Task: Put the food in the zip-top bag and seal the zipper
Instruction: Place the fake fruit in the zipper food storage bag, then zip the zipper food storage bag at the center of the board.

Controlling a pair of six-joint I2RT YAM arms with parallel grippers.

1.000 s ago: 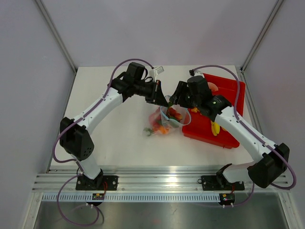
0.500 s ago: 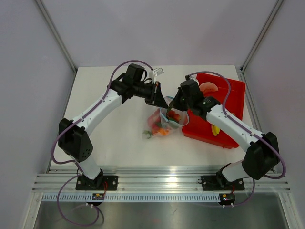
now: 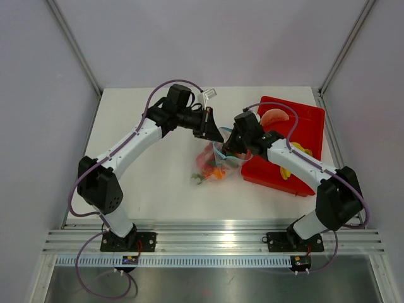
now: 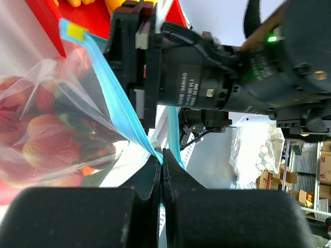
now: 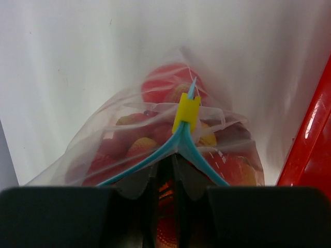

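Observation:
The clear zip-top bag (image 3: 214, 163) lies mid-table, full of red and orange food (image 3: 211, 166). My left gripper (image 3: 218, 135) is shut on the far end of the light blue zipper (image 4: 116, 103), its fingertips (image 4: 162, 153) pressed together on the strip. My right gripper (image 3: 230, 149) is at the bag's mouth beside the tray. In the right wrist view its jaws (image 5: 165, 158) stand a narrow slit apart, reaching into the bag's open mouth between the two zipper strips. From the slider, the two blue strips spread apart. Food (image 5: 165, 82) shows through the plastic.
A red tray (image 3: 303, 129) lies right of the bag and touches it, holding a yellow piece (image 3: 287, 169) and an orange slice (image 3: 275, 117). The tray's wall (image 5: 310, 134) rises close on my right gripper's right.
My right arm has swung left and down to the bag's mouth, and its jaws have closed from open. The left arm and the bag have stayed still.

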